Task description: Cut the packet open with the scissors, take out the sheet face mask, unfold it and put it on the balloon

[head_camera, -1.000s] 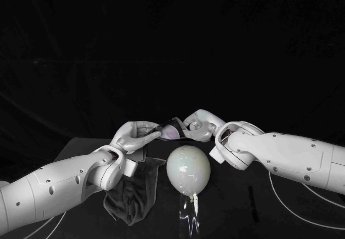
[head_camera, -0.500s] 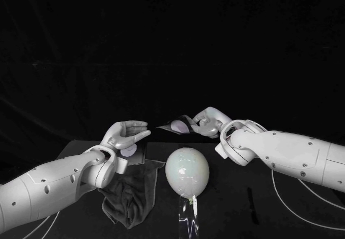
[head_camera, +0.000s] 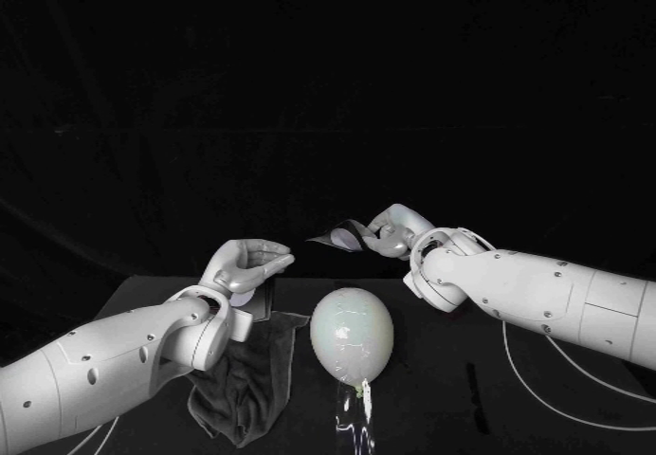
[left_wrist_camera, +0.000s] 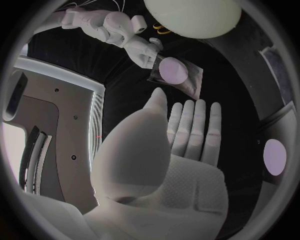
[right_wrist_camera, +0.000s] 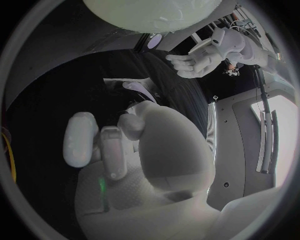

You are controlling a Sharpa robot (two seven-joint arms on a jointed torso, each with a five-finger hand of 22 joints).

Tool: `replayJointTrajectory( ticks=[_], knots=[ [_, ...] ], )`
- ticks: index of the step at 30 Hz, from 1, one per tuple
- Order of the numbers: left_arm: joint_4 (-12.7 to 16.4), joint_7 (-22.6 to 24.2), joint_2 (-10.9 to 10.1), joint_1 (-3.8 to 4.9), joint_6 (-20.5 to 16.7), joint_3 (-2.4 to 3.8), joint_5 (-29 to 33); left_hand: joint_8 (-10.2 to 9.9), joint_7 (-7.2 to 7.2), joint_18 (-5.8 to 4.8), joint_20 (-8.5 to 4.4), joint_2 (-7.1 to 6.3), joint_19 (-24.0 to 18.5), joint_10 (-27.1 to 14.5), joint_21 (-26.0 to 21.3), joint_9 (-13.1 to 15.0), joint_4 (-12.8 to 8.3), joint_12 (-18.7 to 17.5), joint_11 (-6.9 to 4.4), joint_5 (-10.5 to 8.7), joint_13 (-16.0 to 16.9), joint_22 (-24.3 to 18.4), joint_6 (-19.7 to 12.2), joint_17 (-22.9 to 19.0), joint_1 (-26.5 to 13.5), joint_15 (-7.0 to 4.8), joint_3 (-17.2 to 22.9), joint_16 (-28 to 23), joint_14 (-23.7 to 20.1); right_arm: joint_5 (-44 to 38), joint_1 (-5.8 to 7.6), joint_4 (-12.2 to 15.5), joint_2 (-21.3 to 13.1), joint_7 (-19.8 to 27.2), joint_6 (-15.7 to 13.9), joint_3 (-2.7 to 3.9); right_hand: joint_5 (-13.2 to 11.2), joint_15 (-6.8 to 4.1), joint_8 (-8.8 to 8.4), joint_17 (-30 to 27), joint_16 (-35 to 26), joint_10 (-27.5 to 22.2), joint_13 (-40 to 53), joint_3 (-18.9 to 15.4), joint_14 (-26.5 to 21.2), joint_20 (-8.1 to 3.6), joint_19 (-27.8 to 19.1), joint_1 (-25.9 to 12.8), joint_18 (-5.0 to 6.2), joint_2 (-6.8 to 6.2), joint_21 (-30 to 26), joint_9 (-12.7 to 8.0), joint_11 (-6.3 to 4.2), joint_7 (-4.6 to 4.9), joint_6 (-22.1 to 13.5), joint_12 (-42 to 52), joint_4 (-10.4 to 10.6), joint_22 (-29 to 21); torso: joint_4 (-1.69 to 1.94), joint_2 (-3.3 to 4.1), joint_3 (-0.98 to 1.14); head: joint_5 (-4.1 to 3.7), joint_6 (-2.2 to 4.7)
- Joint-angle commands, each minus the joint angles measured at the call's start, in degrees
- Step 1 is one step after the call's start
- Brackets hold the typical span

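Head view: dim. Black backdrop and black counter (head_camera: 451, 408) nearly merge; the edge between them is faint. Light from above and in front: white arms (head_camera: 123, 360) and balloon (head_camera: 352, 327) bright, soft sheen on the balloon's top, its underside shaded. Wrist views: fisheye circle in a dark frame, straight edges bowed toward the rim. Bright white glare patch at the rim in both. The left hand (left_wrist_camera: 159, 170) is pale and flatly lit.

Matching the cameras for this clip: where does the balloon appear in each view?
Head view: balloon just below picture centre.
Left wrist view: balloon at the circle's rim, past the packet.
Right wrist view: balloon at the rim, past the left hand.
Shared landmark: the left hand, seen in all three.
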Motion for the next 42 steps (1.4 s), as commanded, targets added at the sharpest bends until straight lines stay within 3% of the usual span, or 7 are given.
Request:
replayJointTrajectory(
  ticks=[1, 8, 18, 22, 25, 35, 42],
  knots=[
    [0.65, -8.11, 1.64, 0.12, -1.38, 0.07, -4.84, 0.83, -1.21, 2.15, -0.41, 1.17, 3.06, 4.01, 2.26, 0.17, 0.41, 1.15, -1.72, -0.19, 0.38, 1.08, 2.59, 1.23, -2.92, -1.98, -0.36, 2.69, 3.63, -5.43, -0.12, -1.09, 0.96, -3.92, -1.00, 0.04, 0.36, -1.76, 4.93, 13.05, 0.30, 10.04, 38.48, 1.69, 6.84, -0.36, 0.07, -0.53, 0.81, -0.01, 0.17, 4.21, -4.14, -0.33, -0.12, 22.21, -1.34, 1.65, 0.07, -0.05, -0.03, -0.35, 0.41],
    [-1.80, -17.65, 6.94, 0.90, 0.42, 0.09, -8.47, -1.29, -0.88, 2.98, -2.76, 0.14, 9.11, 6.83, 7.89, -0.81, 0.22, 0.08, -2.13, -0.27, 0.15, 3.88, 1.78, 5.80, -11.91, -3.97, -5.25, 11.30, 13.57, -7.60, -0.26, -2.72, 2.95, -5.67, -1.43, 0.04, 0.36, -1.75, 5.20, 13.02, 0.29, 10.01, 38.44, 2.46, 6.83, -0.35, 0.05, -1.03, 0.82, -0.28, 0.10, 4.35, -4.12, -0.31, -0.27, 22.15, -1.72, 1.67, -0.22, 0.09, -0.02, -0.32, 0.49],
    [-10.11, -23.48, 14.56, 2.47, 4.32, -0.13, -6.43, -2.01, -1.09, 2.75, -4.72, 0.46, 9.52, 8.27, 13.37, -0.76, 0.64, -0.37, -2.49, -0.19, 0.80, 7.32, 2.16, 11.30, -18.44, -4.53, -8.98, 19.81, 13.34, -9.21, -0.66, -2.55, 4.35, -6.87, -1.72, 0.04, 0.36, -1.74, 5.42, 13.01, 0.29, 10.02, 38.45, 3.12, 6.83, -0.34, 0.02, -1.52, 0.83, -0.52, 0.01, 4.45, -4.12, -0.31, -0.40, 22.16, -2.03, 1.67, -0.19, 0.08, 0.06, -0.27, 0.62],
    [-11.93, -24.41, 16.49, 3.06, 1.63, -0.19, -6.97, -2.64, -0.56, 2.66, -4.80, -1.09, 8.95, 6.99, 14.16, -0.94, 0.72, -0.89, -2.03, -0.17, 0.71, 7.89, 1.00, 11.92, -19.50, -4.14, -8.61, 20.70, 12.59, -10.00, -0.85, -2.18, 4.64, -7.25, -1.37, 0.04, 0.36, -1.75, 5.60, 13.04, 0.29, 10.01, 38.43, 3.72, 6.84, -0.34, 0.07, -1.80, 0.82, -0.73, 0.07, 4.54, -4.13, -0.31, -0.48, 22.13, -2.40, 1.76, -0.15, 0.11, 0.06, -0.37, 0.57],
    [-12.54, -24.43, 17.41, 3.51, -0.13, -0.20, -7.33, -2.64, 0.10, 2.22, -4.20, -5.98, 6.17, 1.01, 13.94, -0.87, 0.88, -3.62, -0.77, -0.01, -0.45, 8.07, 0.22, 11.78, -20.82, -2.92, -8.64, 19.66, 8.65, -10.69, -0.98, -1.98, 4.82, -7.57, -1.08, 0.04, 0.36, -1.75, 5.60, 13.04, 0.29, 10.01, 38.43, 3.72, 6.84, -0.34, 0.07, -1.80, 0.82, -0.73, 0.07, 4.54, -4.13, -0.31, -0.48, 22.13, -2.40, 1.76, -0.13, 0.12, 0.07, -0.47, 0.52],
    [-12.82, -24.26, 18.77, 4.55, -1.98, -0.21, -7.77, -2.07, 0.58, 2.32, -3.70, -10.75, 4.95, 0.06, 14.16, -0.60, 1.09, -3.41, -0.32, 0.13, -0.59, 8.31, 0.07, 11.90, -24.45, -2.40, -12.76, 19.86, 7.74, -12.86, -1.37, -1.87, 5.48, -9.03, -0.35, 0.04, 0.36, -1.75, 5.97, 13.09, 0.31, 10.02, 38.45, 5.08, 6.85, -0.35, 0.14, -2.35, 0.80, -1.12, 0.12, 4.69, -4.13, -0.31, -0.62, 22.17, -3.23, 1.91, -0.03, 0.05, 0.06, -0.61, 0.33],
    [-12.62, -24.68, 18.84, 4.71, -2.28, -0.21, -7.86, -1.00, 0.34, 2.38, -3.37, -11.48, 4.22, -0.09, 14.39, -0.09, 1.09, -2.88, -0.46, 0.43, -0.53, 8.54, 0.46, 12.05, -29.89, -2.49, -13.22, 20.10, 7.02, -13.94, -1.49, -1.73, 5.61, -10.14, -0.12, 0.04, 0.36, -1.74, 6.12, 13.19, 0.34, 10.04, 38.49, 5.69, 6.87, -0.35, 0.14, -2.63, 0.80, -1.24, 0.09, 4.74, -4.12, -0.29, -0.66, 22.22, -3.55, 1.94, -0.01, 0.03, -0.01, -0.86, 0.22]
  ],
)
